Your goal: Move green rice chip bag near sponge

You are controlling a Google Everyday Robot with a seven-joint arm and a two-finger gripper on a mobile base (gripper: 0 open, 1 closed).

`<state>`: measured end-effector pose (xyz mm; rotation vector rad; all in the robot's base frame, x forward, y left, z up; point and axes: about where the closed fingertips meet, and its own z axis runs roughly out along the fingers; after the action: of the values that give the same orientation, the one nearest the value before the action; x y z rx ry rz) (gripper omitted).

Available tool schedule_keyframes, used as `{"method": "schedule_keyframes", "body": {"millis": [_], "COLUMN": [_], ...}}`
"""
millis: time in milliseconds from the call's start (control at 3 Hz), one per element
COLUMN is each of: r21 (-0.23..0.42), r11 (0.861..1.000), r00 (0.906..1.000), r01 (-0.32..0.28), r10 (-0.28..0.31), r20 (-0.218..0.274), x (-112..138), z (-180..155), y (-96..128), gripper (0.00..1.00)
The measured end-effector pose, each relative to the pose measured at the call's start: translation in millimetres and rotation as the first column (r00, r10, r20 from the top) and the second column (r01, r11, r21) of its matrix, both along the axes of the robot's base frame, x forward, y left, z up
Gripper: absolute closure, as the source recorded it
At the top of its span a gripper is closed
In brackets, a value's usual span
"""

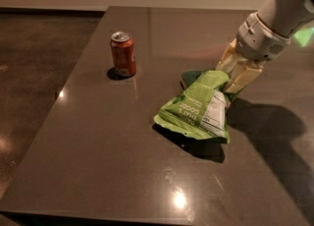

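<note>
I am letting go of the top end of the bag [196, 109] with the gripper [226, 80], over the right side of the table [122, 136]. The two pale fingers are opening to let that end go. The top is riding up and the bottom end is hanging low, throwing a dark shadow on the table. I am guessing the flat end is the easy place to grab such a floppy thing.

The bag is hanging right by the sponge [188, 78] and is covering part of it. I am only seeing a dark green bit peeking out behind the bag's top. The can [122, 53] is standing well apart, off to the left.

The bag is looking big, crinkly and lime green, with white words and a white label facing me. I am thinking the job is nearly done.
</note>
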<state>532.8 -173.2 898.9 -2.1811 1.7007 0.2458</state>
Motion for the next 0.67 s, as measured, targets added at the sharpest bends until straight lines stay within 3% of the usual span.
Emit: {"method": "schedule_keyframes", "body": {"millis": [333, 667], "r21": [0.005, 0.007], "r11": [0.999, 0.999], "r00": [0.9994, 0.9994], "r01": [0.033, 0.034], "r10": [-0.033, -0.034], "r20": [-0.004, 0.002], "x": [-2.2, 0.2], "z": [-4.7, -5.5], "y": [-16.0, -14.3], "gripper": [0.36, 0.13]}}
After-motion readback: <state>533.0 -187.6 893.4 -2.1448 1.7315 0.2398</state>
